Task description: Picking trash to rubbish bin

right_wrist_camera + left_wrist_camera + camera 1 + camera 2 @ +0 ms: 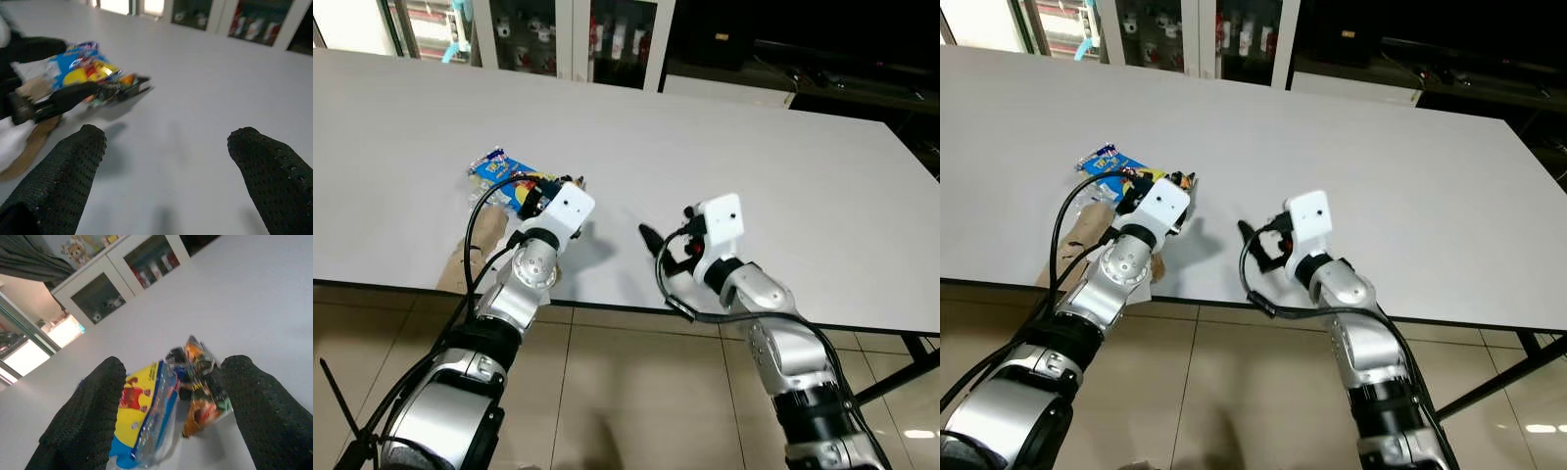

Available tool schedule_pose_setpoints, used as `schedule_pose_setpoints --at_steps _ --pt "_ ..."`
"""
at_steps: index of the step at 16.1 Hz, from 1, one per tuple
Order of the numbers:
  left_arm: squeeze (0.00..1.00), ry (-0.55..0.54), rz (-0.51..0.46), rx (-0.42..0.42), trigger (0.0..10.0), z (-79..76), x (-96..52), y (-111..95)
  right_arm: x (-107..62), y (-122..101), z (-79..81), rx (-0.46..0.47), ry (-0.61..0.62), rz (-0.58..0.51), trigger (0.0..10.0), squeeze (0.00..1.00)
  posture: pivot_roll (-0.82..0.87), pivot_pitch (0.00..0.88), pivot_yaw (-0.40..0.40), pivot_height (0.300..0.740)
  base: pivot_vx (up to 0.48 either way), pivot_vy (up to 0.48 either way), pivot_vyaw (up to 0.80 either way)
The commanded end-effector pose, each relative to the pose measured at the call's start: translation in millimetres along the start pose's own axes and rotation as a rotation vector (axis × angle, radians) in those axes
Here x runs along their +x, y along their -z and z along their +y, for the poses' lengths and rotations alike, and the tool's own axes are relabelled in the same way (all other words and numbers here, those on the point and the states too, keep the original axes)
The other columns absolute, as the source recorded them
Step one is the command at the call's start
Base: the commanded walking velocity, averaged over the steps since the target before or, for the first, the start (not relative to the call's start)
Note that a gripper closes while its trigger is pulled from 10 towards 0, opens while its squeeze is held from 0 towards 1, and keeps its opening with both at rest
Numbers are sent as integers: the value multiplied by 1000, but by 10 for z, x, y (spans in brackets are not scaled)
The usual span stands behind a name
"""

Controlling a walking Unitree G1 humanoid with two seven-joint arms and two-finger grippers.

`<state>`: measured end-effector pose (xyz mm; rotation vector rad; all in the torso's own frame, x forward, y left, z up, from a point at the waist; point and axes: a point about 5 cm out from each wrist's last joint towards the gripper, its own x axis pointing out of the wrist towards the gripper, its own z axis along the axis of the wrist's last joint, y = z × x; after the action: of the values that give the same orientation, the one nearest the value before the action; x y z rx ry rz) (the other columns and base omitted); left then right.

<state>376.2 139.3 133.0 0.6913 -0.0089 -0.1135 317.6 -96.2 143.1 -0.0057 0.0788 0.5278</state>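
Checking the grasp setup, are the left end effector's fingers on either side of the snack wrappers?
Yes, the left end effector is open, with the snack wrappers lying between its fingers.

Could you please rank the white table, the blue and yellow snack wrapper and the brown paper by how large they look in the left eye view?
1. White table, by far the largest.
2. Brown paper, partly hidden by the left arm.
3. Blue and yellow snack wrapper; it looks close to the paper, so this order is unsure.

White table bears crumpled snack wrappers.
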Motion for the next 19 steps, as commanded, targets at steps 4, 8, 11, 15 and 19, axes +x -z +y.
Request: schedule_pose_setpoints --at_steps 4,8,11,15,19 --pt "0 20 -24 66 10000 -26 80 -116 -91 13 68 3 -75 31 10000 0 -79 58 -116 740 0 0 0" --pt "0 50 2 158 10000 -85 90 -65 -119 -50 101 74 -90 1 10000 0 -87 66 -112 740 0 0 0" --pt "0 64 13 169 10000 -152 106 -77 -137 -66 171 82 -106 0 10000 0 -92 76 -108 740 0 0 0" --pt "0 71 18 209 10000 -183 127 -106 -163 -82 221 106 -109 -11 10000 0 -102 88 -104 740 0 0 0" --pt "0 27 50 343 10000 -75 179 -115 -212 -67 308 129 -128 -8 10000 0 -118 109 -105 740 0 0 0"
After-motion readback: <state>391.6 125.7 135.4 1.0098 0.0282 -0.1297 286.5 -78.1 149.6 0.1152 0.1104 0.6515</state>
